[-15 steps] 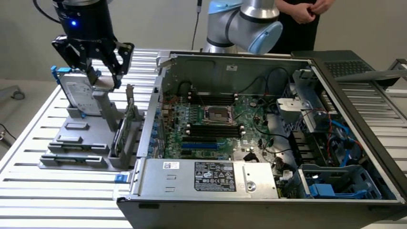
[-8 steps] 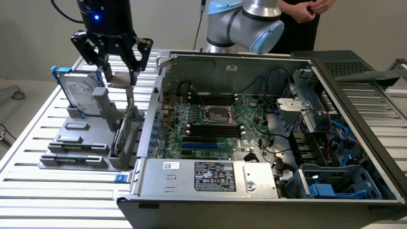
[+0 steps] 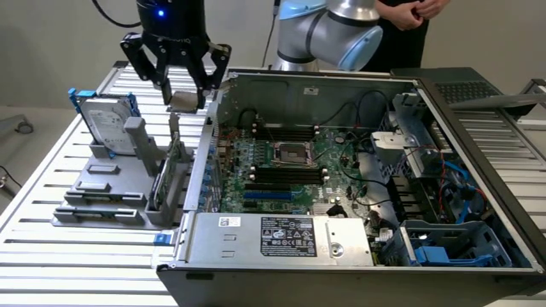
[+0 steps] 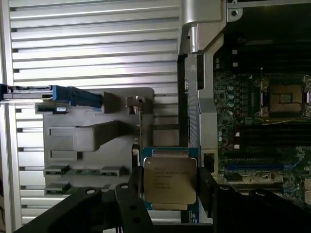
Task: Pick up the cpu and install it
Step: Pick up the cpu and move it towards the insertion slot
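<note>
The cpu (image 4: 170, 179), a small square chip with a silver-grey metal face and blue-green edge, sits between the black fingers (image 4: 132, 191) of my gripper (image 4: 170, 183), which is shut on it. In the exterior view the gripper (image 3: 183, 97) hangs above the grey fixture, just off the open computer case's wall on the exterior view's left, with the cpu (image 3: 183, 101) lifted clear. The metal-framed socket (image 3: 290, 153) with a dark centre lies on the green motherboard inside the case; in the wrist view the socket (image 4: 284, 97) is well away from the cpu.
A silver hard drive (image 3: 109, 121) with a blue bracket stands upright on the grey fixture (image 3: 107, 192). The case wall (image 3: 204, 160) rises between fixture and motherboard. Cables, memory slots and a power supply (image 3: 282, 235) crowd the case. A person (image 3: 410, 16) stands behind.
</note>
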You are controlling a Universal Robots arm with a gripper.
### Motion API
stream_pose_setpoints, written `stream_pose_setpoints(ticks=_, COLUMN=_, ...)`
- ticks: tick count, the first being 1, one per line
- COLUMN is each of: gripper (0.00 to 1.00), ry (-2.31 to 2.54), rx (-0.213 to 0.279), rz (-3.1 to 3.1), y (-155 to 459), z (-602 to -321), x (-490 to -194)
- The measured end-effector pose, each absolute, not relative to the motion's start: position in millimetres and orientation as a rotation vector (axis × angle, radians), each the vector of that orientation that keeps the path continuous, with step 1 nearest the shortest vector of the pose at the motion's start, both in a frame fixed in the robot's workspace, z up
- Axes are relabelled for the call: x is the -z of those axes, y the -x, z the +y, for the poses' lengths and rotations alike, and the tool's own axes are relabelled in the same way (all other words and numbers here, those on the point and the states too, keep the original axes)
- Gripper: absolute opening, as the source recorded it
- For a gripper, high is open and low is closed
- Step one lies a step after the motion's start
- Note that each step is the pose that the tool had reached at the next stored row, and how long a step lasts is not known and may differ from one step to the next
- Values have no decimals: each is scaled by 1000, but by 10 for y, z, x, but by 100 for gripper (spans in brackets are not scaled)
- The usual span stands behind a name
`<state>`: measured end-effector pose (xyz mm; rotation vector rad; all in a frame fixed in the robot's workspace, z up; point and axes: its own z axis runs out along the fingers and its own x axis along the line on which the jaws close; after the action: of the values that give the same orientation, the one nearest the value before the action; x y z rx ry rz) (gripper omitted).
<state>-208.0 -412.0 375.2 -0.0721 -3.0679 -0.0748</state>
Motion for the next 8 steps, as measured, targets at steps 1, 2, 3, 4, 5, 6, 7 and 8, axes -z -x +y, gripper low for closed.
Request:
stream_pose_setpoints(ticks=1, gripper=55, ry=72, rx=75, rz=-3067, y=2035, z=-4120, x=-3763)
stream_pose_setpoints(ticks=2, gripper=55, ry=72, rx=75, rz=-3067, y=1992, z=-4120, x=-3773)
stream_pose_setpoints(ticks=3, gripper=55, ry=72, rx=75, rz=-3067, y=1947, z=-4120, x=-3781)
stream_pose_setpoints(ticks=4, gripper=55, ry=72, rx=75, rz=-3067, y=1897, z=-4120, x=-3787)
stream_pose_setpoints(ticks=5, gripper=55, ry=72, rx=75, rz=-3066, y=1853, z=-4120, x=-3790)
stream_pose_setpoints(ticks=6, gripper=55, ry=72, rx=75, rz=-3066, y=1808, z=-4120, x=-3793)
stream_pose_setpoints(ticks=7, gripper=55, ry=72, rx=75, rz=-3066, y=1763, z=-4120, x=-3793)
stream_pose_setpoints(ticks=8, gripper=55, ry=72, rx=75, rz=-3066, y=1717, z=-4120, x=-3793)
